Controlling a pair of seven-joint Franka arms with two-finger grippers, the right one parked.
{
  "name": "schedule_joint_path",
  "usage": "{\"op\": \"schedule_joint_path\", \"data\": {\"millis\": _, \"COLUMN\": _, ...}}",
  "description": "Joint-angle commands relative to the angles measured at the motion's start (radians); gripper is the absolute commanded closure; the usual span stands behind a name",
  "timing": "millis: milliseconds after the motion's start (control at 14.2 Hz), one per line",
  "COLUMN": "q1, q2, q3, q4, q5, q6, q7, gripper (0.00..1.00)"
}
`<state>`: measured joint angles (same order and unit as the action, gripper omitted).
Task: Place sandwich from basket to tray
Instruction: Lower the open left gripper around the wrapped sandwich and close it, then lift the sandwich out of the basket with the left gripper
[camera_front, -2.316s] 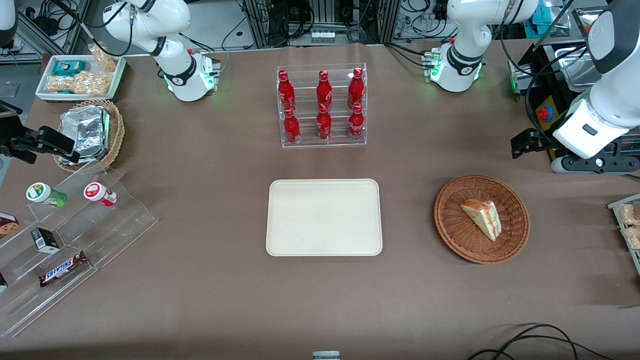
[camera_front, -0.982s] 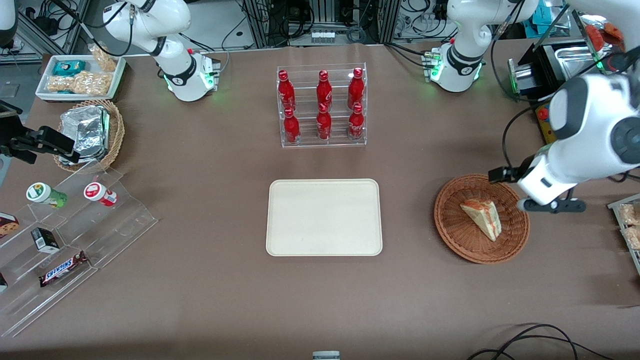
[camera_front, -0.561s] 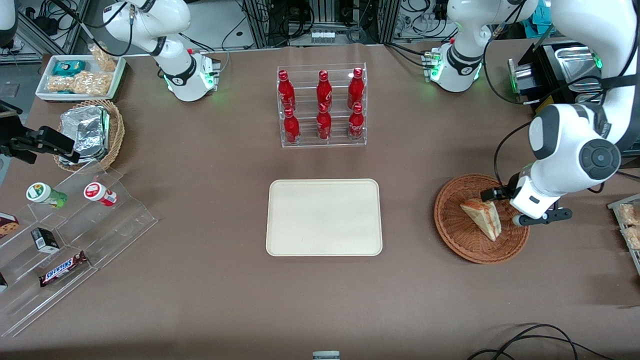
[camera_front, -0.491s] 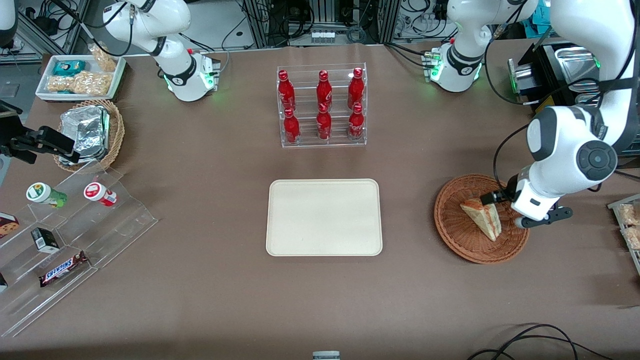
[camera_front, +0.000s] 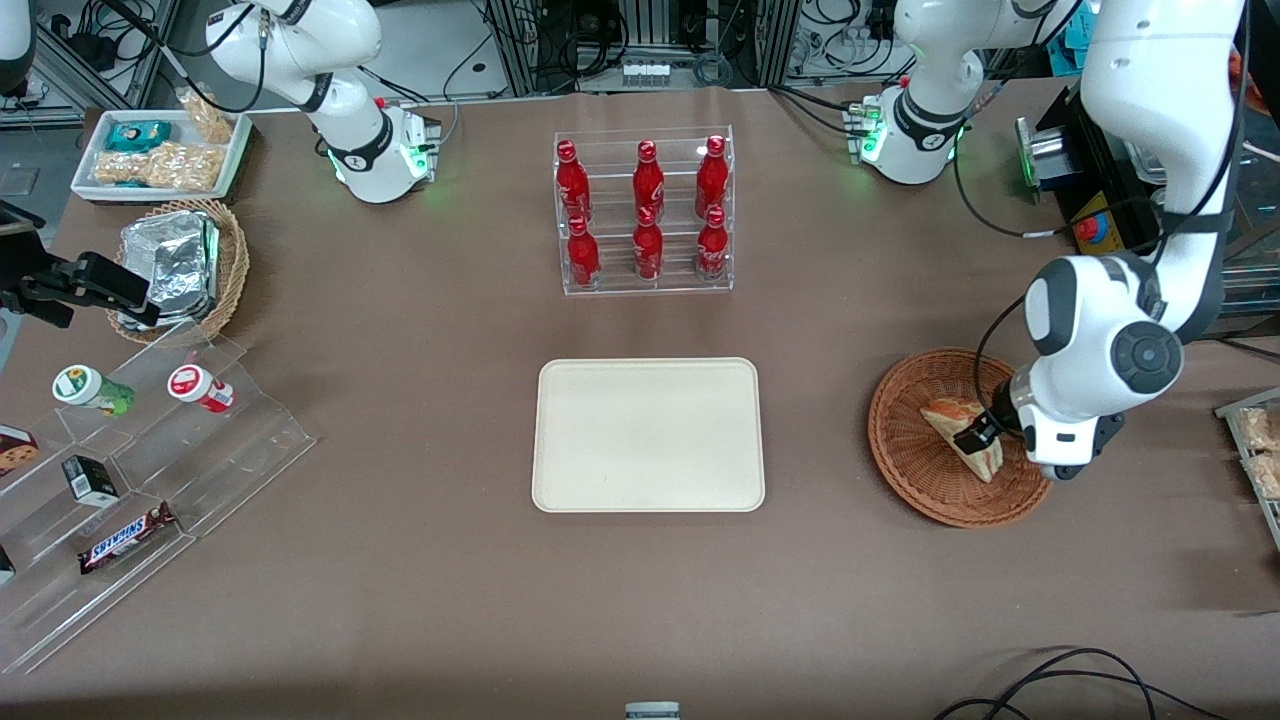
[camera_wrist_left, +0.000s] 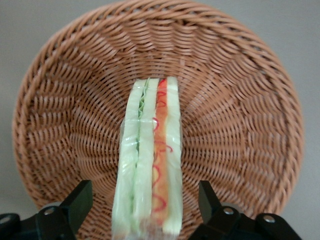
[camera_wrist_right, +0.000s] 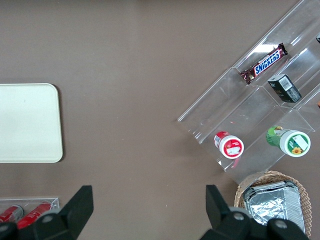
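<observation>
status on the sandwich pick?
End effector open, low over the basket, fingers above the sandwich. Sandwich in basket, not gripped. Tray bare. Nothing blocking the path.

Bright, even light from above. Soft faint shadows on table (camera_front: 400, 560). Sharp, clear pictures; no glare.

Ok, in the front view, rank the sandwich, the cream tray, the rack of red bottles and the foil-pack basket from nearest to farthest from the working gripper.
The gripper is above the reddish basket.
1. Sandwich, right at the gripper, below its open jaws.
2. Tray, mid-table.
3. Bottle rack, farther from the camera than the tray.
4. Foil-pack basket, toward the parked arm's end.
</observation>
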<state>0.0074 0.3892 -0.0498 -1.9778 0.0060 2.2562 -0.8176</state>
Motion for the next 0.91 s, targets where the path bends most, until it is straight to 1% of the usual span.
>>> {"op": "schedule_joint_path", "data": {"millis": 0, "q1": 0.006, "q2": 0.016, "q3": -0.007, "q4": 0.013, "q5": -0.001, "q6": -0.003, "q7": -0.075, "gripper": 0.81}}
{"op": "schedule_joint_path", "data": {"millis": 70, "q1": 0.006, "q2": 0.014, "q3": -0.007, "q4": 0.016, "q5": 0.002, "q6": -0.004, "q7": -0.075, "gripper": 0.89}}
{"op": "schedule_joint_path", "data": {"millis": 140, "q1": 0.006, "q2": 0.007, "q3": -0.007, "q4": 0.022, "q5": 0.002, "q6": -0.021, "q7": -0.074, "gripper": 0.92}}
{"op": "schedule_joint_path", "data": {"millis": 211, "q1": 0.006, "q2": 0.000, "q3": -0.007, "q4": 0.049, "q5": 0.008, "q6": -0.071, "q7": -0.072, "gripper": 0.92}}
{"op": "schedule_joint_path", "data": {"millis": 421, "q1": -0.003, "q2": 0.005, "q3": -0.010, "q4": 0.216, "q5": 0.011, "q6": -0.346, "q7": -0.061, "gripper": 0.92}}
{"op": "schedule_joint_path", "data": {"millis": 491, "q1": -0.004, "q2": -0.003, "q3": -0.013, "q4": 0.244, "q5": -0.001, "q6": -0.393, "q7": -0.064, "gripper": 0.92}}
{"op": "schedule_joint_path", "data": {"millis": 561, "q1": -0.009, "q2": -0.010, "q3": -0.022, "q4": 0.257, "q5": -0.001, "q6": -0.399, "q7": -0.061, "gripper": 0.92}}
{"op": "schedule_joint_path", "data": {"millis": 632, "q1": -0.021, "q2": -0.013, "q3": -0.053, "q4": 0.258, "q5": -0.001, "q6": -0.397, "q7": -0.054, "gripper": 0.92}}
{"op": "schedule_joint_path", "data": {"millis": 702, "q1": -0.027, "q2": -0.013, "q3": -0.091, "q4": 0.257, "q5": 0.002, "q6": -0.396, "q7": -0.004, "gripper": 0.97}}
{"op": "schedule_joint_path", "data": {"millis": 772, "q1": -0.039, "q2": -0.001, "q3": -0.143, "q4": 0.261, "q5": 0.012, "q6": -0.391, "q7": 0.052, "gripper": 0.99}}
{"op": "schedule_joint_path", "data": {"millis": 842, "q1": -0.070, "q2": 0.011, "q3": -0.168, "q4": 0.267, "q5": 0.023, "q6": -0.364, "q7": 0.073, "gripper": 0.98}}
